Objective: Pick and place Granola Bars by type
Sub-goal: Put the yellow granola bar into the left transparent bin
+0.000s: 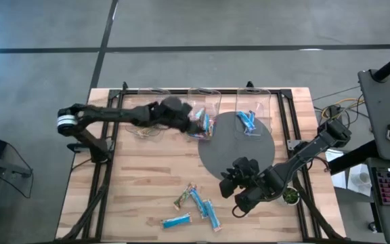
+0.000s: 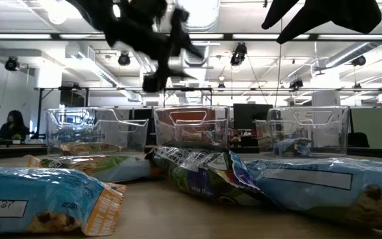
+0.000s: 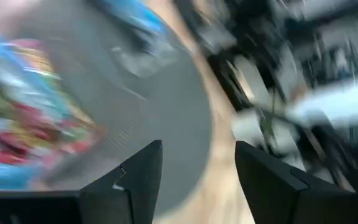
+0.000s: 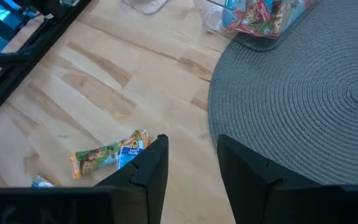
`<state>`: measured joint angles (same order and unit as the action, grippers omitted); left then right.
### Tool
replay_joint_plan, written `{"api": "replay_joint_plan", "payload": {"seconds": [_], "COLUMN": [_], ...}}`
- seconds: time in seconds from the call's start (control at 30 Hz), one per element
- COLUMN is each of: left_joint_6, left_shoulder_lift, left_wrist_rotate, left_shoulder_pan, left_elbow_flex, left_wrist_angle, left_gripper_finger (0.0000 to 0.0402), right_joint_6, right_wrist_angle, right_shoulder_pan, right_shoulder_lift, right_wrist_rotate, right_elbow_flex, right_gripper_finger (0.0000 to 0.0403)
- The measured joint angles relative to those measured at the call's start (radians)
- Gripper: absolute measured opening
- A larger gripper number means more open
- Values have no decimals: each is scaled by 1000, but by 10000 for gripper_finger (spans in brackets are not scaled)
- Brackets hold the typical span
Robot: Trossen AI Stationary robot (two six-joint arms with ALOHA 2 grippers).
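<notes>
Bars point(image 1: 195, 207): four loose; bins point(image 1: 204, 102): three; left jaws open, right jaws parted, empty.

Three bins point(image 1: 205, 102) line the table's point(image 1: 141, 176) far edge; loose bars point(image 1: 196, 208) lie near its front.

Table point(image 1: 147, 176): pale wood planks, black frame. Mat point(image 1: 239, 146): dark grey, round, woven rings. Bins point(image 1: 252, 102): clear. Loose bars point(image 1: 202, 207): bright blue wrappers; one bar point(image 4: 107, 155) green with orange ends and a blue patch. Middle bin's bars point(image 4: 260, 14): blue and red. Arms point(image 1: 114, 115): black.
</notes>
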<state>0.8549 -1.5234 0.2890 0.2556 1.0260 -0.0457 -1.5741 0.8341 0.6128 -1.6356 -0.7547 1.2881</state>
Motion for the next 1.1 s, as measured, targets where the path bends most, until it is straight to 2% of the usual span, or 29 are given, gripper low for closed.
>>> {"api": "replay_joint_plan", "payload": {"seconds": [0.1, 0.2, 0.33, 0.5, 0.73, 0.83, 0.97, 1.1], "left_joint_6": [-142, -221, -235, -229, -224, -213, -194, -174], "left_shoulder_lift": [75, 131, 187, 226, 236, 236, 238, 239], "left_wrist_rotate": [-14, -136, -351, -480, -548, -562, -579, -583], "left_shoulder_pan": [-119, -246, -392, -524, -644, -684, -728, -758], "left_elbow_flex": [0, 0, 0, 0, -1, -2, -17, -25], "left_wrist_angle": [87, 205, 324, 372, 378, 377, 378, 396], "left_gripper_finger": [186, 186, 186, 186, 186, 186, 186, 186], "right_joint_6": [-31, -46, -23, -40, -98, -119, -140, -139], "right_wrist_angle": [-2, -18, -76, -138, -302, -290, -290, -292], "right_shoulder_pan": [0, 0, -7, -9, -9, -8, 1, 3], "right_shoulder_lift": [0, 0, -1, -2, -97, -171, -243, -317], "right_wrist_rotate": [15, 87, 256, 382, 495, 553, 566, 599], "right_elbow_flex": [0, 0, -1, -4, 9, 44, 104, 177], "right_gripper_finger": [129, 126, 123, 123, 123, 123, 125, 150]}}
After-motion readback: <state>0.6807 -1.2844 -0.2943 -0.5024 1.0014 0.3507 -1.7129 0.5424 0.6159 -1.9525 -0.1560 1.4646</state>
